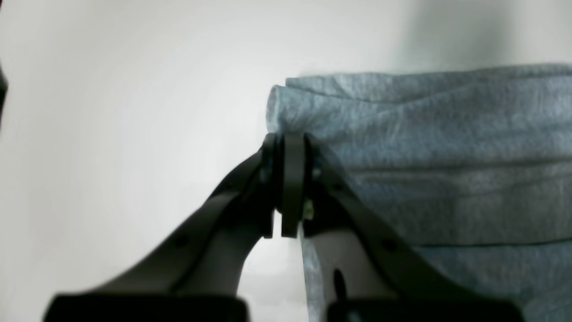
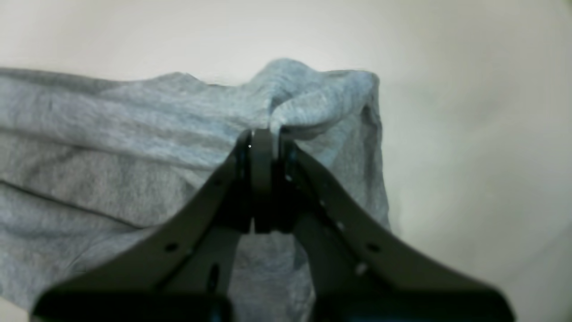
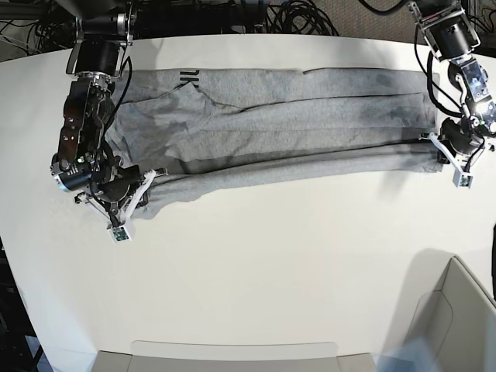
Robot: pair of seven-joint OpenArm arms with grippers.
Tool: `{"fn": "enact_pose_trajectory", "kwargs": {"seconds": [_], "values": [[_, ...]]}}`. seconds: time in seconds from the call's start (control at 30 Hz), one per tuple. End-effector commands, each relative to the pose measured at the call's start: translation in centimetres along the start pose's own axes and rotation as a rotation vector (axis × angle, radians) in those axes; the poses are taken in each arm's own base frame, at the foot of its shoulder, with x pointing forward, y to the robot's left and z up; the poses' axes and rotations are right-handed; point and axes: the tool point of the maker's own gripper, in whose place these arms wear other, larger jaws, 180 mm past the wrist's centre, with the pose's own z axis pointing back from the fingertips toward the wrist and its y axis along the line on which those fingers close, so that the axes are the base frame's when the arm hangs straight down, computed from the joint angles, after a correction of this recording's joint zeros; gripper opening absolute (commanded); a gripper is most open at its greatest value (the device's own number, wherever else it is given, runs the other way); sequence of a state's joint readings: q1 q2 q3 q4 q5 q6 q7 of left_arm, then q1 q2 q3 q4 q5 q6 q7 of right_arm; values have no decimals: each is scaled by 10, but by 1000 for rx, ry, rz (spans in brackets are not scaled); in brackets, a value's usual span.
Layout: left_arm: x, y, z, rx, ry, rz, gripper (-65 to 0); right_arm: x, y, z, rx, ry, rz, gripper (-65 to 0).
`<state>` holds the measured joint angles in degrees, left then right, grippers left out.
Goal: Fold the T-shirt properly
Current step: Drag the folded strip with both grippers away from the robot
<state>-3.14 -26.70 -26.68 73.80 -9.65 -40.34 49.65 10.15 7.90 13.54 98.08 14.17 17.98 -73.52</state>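
The grey T-shirt [image 3: 271, 124] lies stretched out across the far half of the white table [image 3: 271, 263], with a folded band along its near edge. A bit of black lettering shows near its top left. My left gripper [image 1: 286, 143] is shut on the shirt's edge [image 1: 424, 147]; in the base view it [image 3: 442, 151] is at the shirt's right end. My right gripper [image 2: 268, 136] is shut on a bunched corner of the shirt [image 2: 313, 103]; in the base view it [image 3: 147, 180] is at the shirt's near-left end.
A grey bin [image 3: 457, 325] stands at the table's near right corner. A tray edge [image 3: 232, 356] runs along the near side. Cables [image 3: 294, 15] lie behind the table's far edge.
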Motion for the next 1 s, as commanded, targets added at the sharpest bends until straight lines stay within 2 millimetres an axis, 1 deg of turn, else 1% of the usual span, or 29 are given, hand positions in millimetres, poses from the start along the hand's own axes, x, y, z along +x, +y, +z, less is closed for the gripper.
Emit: {"fn": "enact_pose_trajectory", "kwargs": {"seconds": [0.0,0.1,0.17,0.27,0.43,0.53,0.7,0.73,0.8,0.87,0.97], "values": [[17,14,10,38,-48,-19,-650,17,-6,11,-25,-57,16,-650],[14,12,17,47,-52,-48,-650,13,-2,17,-29,-67,26,-650],[14,10,24,57,-59,-76,-650,6,-1,18,-32,-42,29,-650],[14,9,32,67,-68,-101,-650,4,0,22,-37,-26,35,-650],[1,26,48,120,-45,-89,-650,1,6,33,-45,-48,53,-650],[-1,30,59,146,-31,-101,-650,-4,8,36,-47,-46,59,-650],[-12,21,62,139,-16,-112,-650,-20,16,38,-36,-24,59,-650],[-14,20,63,137,-10,-118,-650,-23,16,39,-40,-22,55,-650],[-20,17,65,135,-2,-131,-650,-29,7,45,-64,-24,26,-650],[-25,10,68,128,-2,-130,-650,-36,3,48,-68,-19,4,-650],[-31,6,72,128,8,-149,-650,-48,5,50,-33,-6,-9,-650]]}}
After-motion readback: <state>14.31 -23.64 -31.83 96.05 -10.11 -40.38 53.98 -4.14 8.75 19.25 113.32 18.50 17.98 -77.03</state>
